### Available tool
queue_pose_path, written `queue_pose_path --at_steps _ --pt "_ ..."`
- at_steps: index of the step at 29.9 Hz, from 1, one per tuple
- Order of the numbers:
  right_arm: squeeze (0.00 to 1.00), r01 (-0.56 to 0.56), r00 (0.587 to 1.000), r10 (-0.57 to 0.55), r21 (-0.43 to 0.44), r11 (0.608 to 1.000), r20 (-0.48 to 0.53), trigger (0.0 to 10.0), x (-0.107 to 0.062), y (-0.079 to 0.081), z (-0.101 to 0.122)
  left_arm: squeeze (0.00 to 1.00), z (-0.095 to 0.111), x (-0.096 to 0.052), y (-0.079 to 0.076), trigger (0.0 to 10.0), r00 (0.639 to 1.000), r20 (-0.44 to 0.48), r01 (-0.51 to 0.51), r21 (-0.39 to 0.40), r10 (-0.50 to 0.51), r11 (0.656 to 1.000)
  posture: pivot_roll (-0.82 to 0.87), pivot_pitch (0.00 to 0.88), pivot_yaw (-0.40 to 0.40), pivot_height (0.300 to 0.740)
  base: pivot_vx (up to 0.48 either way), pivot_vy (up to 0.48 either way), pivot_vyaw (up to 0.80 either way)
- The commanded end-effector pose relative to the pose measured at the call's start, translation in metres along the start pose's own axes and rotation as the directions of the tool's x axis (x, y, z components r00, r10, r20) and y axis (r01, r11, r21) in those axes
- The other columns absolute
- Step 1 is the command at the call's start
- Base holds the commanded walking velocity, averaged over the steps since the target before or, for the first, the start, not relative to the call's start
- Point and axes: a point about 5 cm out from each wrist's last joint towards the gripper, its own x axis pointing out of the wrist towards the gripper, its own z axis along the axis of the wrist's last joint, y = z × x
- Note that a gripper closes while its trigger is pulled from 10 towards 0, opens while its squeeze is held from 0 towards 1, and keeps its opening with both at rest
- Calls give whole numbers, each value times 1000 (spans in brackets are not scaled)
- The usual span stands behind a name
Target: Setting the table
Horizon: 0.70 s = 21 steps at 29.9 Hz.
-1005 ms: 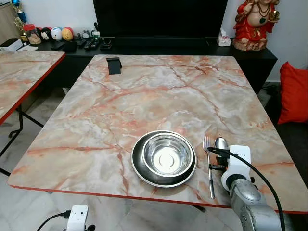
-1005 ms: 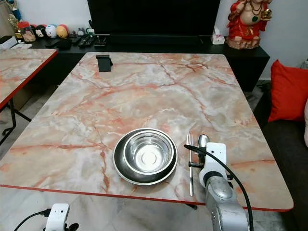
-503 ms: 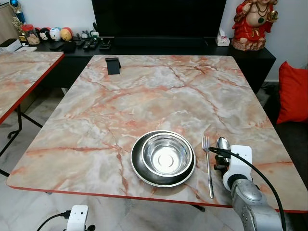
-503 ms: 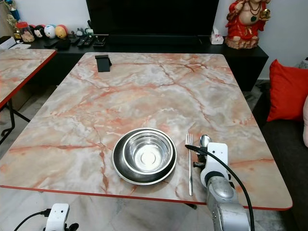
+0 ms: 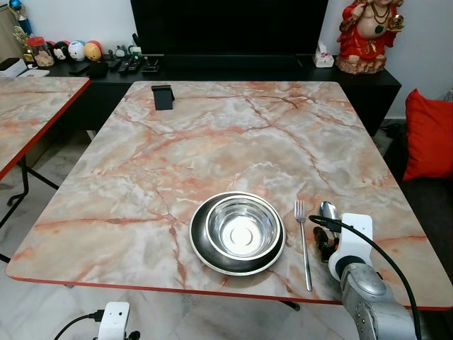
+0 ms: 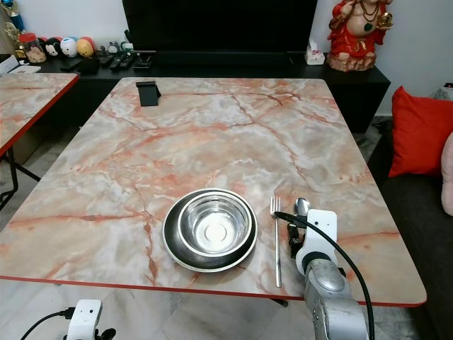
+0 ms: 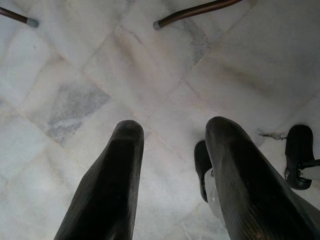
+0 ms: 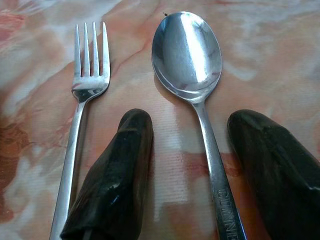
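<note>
Backing slightly off, the right gripper (image 8: 190, 165) is straddling the shiny steel spoon (image 8: 192, 70) with fingers released near the surface's (image 5: 212, 134) right front corner, so lifting straight clear is safest.

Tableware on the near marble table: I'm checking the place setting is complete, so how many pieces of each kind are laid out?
Plate: 1
Bowl: 1, sitting in the plate
Fork: 1
Spoon: 1, its handle between the open right gripper's fingers
Total: 4
</note>
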Motion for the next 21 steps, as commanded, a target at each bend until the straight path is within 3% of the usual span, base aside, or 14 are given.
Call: queue_pose_path --at_steps 1,21 --pt "0 -5 998 6 17 1000 -56 10000 1 1 -9 0 -2 0 1 10000 1000 -16 -1 8 1 1000 -69 0 21 740 0 0 0" --pt "0 4 998 -6 33 999 55 10000 0 -2 22 0 -2 0 1 10000 1000 -16 -1 5 1 1000 -73 0 23 740 0 0 0"
